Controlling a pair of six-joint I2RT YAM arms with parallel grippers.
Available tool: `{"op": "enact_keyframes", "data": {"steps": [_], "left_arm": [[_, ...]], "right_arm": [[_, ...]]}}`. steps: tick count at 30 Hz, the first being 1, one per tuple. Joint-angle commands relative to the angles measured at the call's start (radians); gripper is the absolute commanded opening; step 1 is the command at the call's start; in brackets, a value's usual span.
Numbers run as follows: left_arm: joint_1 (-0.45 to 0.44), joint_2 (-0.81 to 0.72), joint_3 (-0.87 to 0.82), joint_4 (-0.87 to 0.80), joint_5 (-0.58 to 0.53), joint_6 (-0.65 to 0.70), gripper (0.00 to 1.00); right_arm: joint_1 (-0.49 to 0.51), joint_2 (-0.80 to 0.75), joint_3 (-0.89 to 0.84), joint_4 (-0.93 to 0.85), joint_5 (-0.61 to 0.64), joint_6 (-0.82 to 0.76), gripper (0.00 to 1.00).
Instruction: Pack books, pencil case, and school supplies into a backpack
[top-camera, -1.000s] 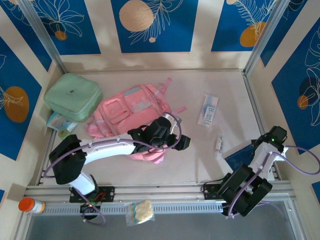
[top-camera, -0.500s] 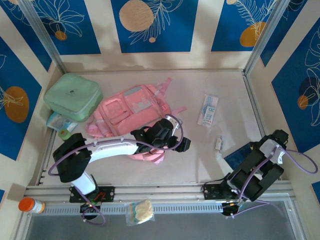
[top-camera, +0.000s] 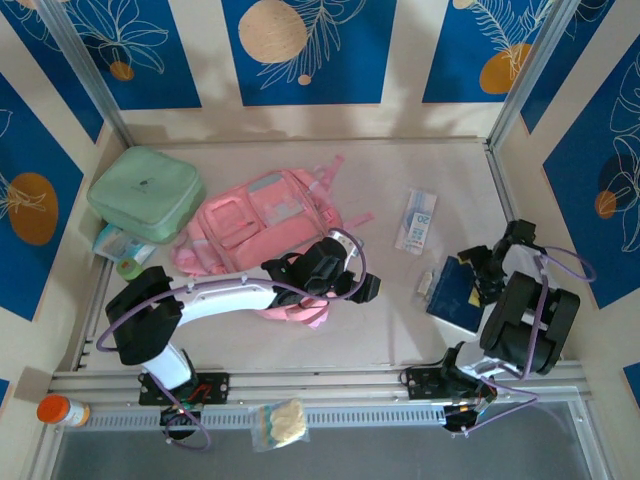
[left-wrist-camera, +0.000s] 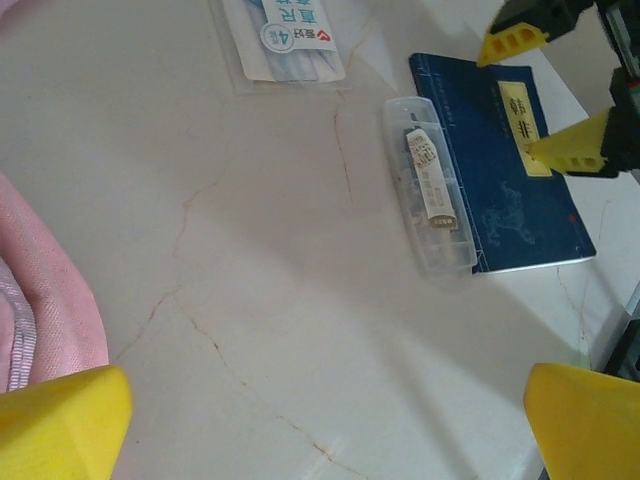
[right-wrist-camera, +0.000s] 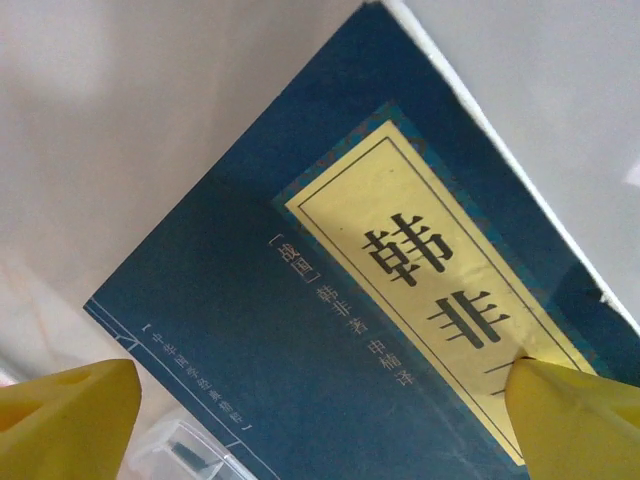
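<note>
Blue-patterned walls (top-camera: 310, 50) ring a pale, cracked desk (top-camera: 380, 335). Right pincer (top-camera: 487, 268), fingers apart, hovers over a navy book (top-camera: 452, 297); left pincer (top-camera: 366, 288), also apart, sits just beside the backpack (top-camera: 262, 222). Packaged ruler set lies beyond both.

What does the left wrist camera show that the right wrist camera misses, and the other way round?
Left wrist camera: a wider scene, with the packaged ruler set, an edge of the pink backpack and the open right gripper hovering over the navy book. Right wrist camera: a close-up where the characters on the yellow label are readable. Both: that book and the clear plastic box beside it.
</note>
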Motion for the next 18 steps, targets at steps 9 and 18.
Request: {"op": "enact_keyframes", "data": {"steps": [9,18], "left_arm": [[-0.008,-0.021,-0.012,-0.021,-0.046,-0.091,1.00],[-0.072,0.078,0.021,0.089,0.034,-0.212,0.85]], "right_arm": [[0.377,-0.005,0.018,-0.040,-0.168,0.085,0.93],[0.195,-0.075,0.068,-0.169,-0.116,-0.097,0.94]]}}
